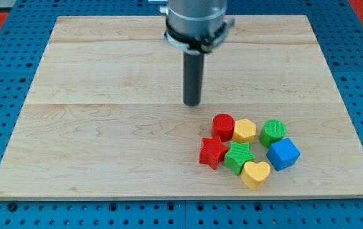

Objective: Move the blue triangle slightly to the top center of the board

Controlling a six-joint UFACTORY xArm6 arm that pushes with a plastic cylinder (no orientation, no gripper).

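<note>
My tip [192, 104] stands on the wooden board [105, 127] near its middle, above and to the left of a cluster of blocks and touching none. One blue block [283, 153] looks like a cube; it lies at the cluster's right edge. I see only a bit of the blue triangle, behind the arm's end piece at the board's top centre. The cluster also holds a red cylinder [223, 126], a yellow hexagon [245, 131], a green cylinder [273, 132], a red star [213, 152], a green star [239, 156] and a yellow heart [255, 173]. The red cylinder is the block nearest my tip.
The arm's grey end piece [197, 22] hangs over the board's top centre. A blue perforated table [3, 76] surrounds the board. The other blocks are packed close together in the lower right part of the board.
</note>
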